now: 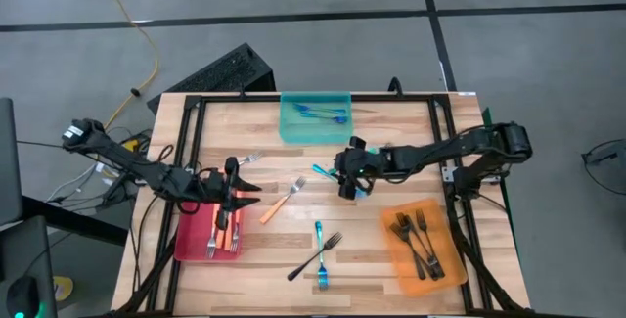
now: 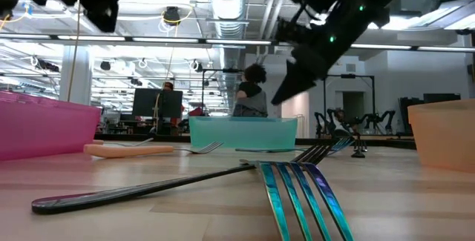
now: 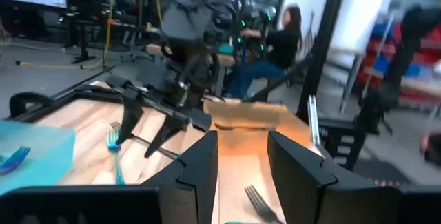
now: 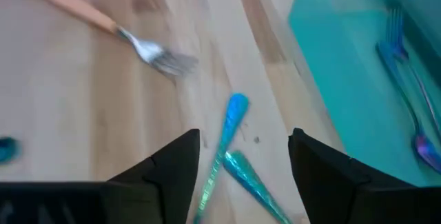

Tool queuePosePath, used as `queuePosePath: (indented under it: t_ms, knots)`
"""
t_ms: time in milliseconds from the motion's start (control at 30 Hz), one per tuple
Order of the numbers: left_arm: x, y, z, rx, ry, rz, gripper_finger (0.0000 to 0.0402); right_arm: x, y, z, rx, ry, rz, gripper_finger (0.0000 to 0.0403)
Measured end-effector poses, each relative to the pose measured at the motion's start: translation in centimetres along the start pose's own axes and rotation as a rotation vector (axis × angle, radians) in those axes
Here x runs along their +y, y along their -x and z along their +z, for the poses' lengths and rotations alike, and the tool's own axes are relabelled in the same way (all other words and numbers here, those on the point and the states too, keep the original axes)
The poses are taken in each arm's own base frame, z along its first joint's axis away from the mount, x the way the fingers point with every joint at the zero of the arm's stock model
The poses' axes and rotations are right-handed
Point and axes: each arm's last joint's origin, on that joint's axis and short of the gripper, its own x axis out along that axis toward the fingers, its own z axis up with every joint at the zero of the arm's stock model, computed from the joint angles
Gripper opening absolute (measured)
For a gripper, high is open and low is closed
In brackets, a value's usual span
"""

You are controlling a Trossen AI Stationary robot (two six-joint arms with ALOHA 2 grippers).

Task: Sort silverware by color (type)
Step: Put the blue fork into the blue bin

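My right gripper (image 1: 344, 178) hangs open above two crossed blue forks (image 4: 231, 117) on the table's middle, just near of the teal tray (image 1: 315, 134), which holds more blue forks (image 1: 323, 113). In the low view it (image 2: 286, 93) is clear of the tabletop. My left gripper (image 1: 246, 195) is open and empty over the red tray's (image 1: 191, 245) far right corner; orange-handled forks (image 1: 227, 228) lie in that tray. An orange-handled fork (image 1: 282, 202), a dark fork (image 1: 311, 258) and a blue fork (image 1: 320, 249) lie flat on the wood. Dark forks (image 1: 419, 238) lie in the orange tray (image 1: 396, 259).
Another fork (image 1: 250, 159) lies just far of my left gripper. A black frame (image 1: 196, 113) runs along the table's edges. A large black box and cables lie on the floor beyond the far edge. People (image 2: 252, 93) sit in the room behind.
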Motion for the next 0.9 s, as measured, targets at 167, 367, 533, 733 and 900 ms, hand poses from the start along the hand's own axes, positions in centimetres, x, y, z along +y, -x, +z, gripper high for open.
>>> queuePosePath:
  t_ms: [167, 367, 533, 733, 900]
  knots:
    - [0.7, 0.8, -1.7, -0.011, 0.094, 0.049, 0.0112, 0.4, -1.7, -1.0, 0.061, -0.05, -0.005, 0.0245]
    - [0.9, 0.9, -2.3, 0.009, 0.117, 0.062, 0.0112, 1.1, -3.4, -2.5, 0.134, -0.106, -0.01, 0.0245]
    - [1.0, 0.9, -2.2, 0.001, 0.112, 0.102, 0.0112, 2.0, -4.9, -3.9, 0.207, -0.102, -0.008, 0.0245]
    - [1.2, 0.9, -2.3, -0.006, 0.108, 0.148, 0.0112, 2.6, -5.7, -4.9, 0.251, -0.112, -0.025, 0.0244]
    - [1.2, 0.9, -2.3, -0.007, 0.106, 0.164, 0.0112, 2.6, -5.7, -5.3, 0.289, -0.16, -0.037, 0.0218]
